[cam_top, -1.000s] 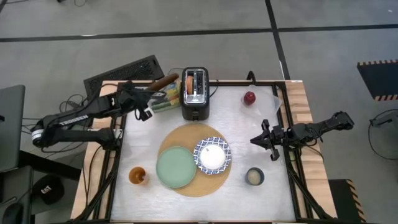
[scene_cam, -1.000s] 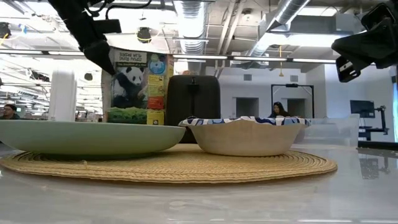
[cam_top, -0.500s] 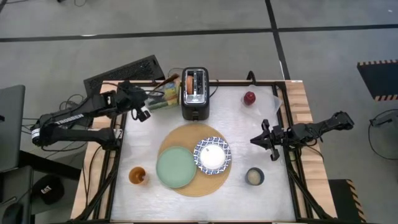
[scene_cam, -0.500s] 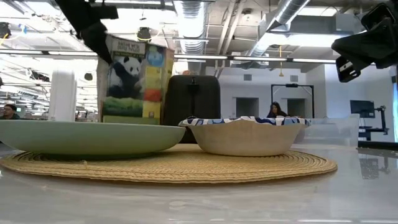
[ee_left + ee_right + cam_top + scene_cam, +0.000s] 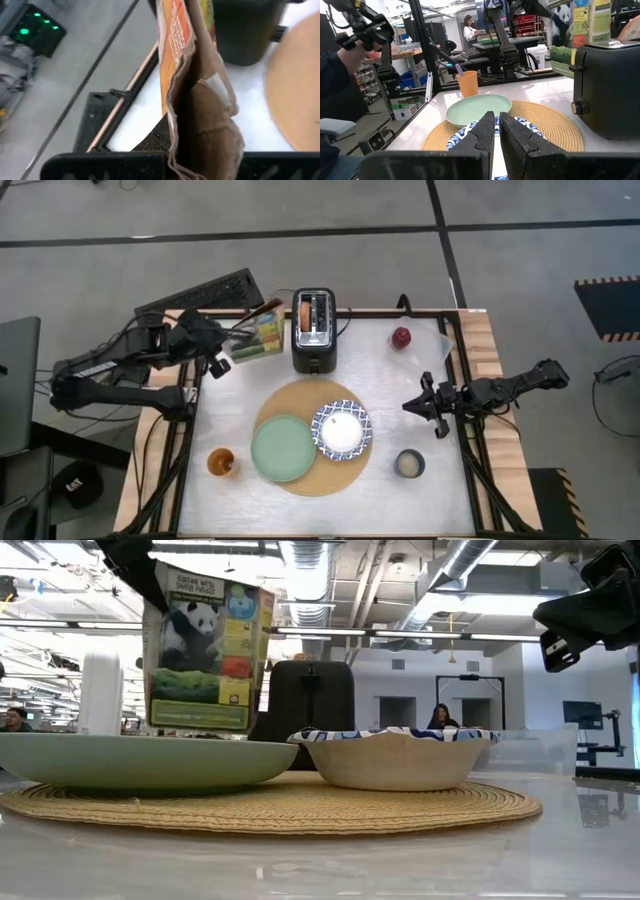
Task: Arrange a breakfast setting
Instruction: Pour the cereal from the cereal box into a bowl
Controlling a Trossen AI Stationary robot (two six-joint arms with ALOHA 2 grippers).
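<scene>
Breakfast things sit spread over the white desk [image 5: 300, 510], one of each. Nearest the front edge, the orange cup [image 5: 221, 463] stands toward the front left corner and the dark mug [image 5: 409, 465] toward the front right. Between them lies the round tan mat [image 5: 318, 479], carrying the pale green plate [image 5: 282, 448] on its left part and the blue-and-white patterned bowl [image 5: 342, 430] on its right, the two touching or nearly so. No spoon can be made out from above.

Farther back, at the right edge, the right gripper [image 5: 412, 405] hangs above the desk beside the mat's right side; its wrist view shows the two fingers [image 5: 485, 131] nearly together, holding nothing.

At the rear edge stands one black toaster [image 5: 313, 333] with a bagel [image 5: 302, 317] in its left slot. The single red apple [image 5: 401, 337] rests toward the rear right corner, well apart from the toaster.

At the rear left corner, the left gripper [image 5: 222, 356] is clamped on the one panda-printed cereal box [image 5: 258, 338], which is lifted and tilted just left of the toaster; from the low camera its bottom edge shows clear of the desk. The left wrist view shows the box's open brown flaps between the fingers.
</scene>
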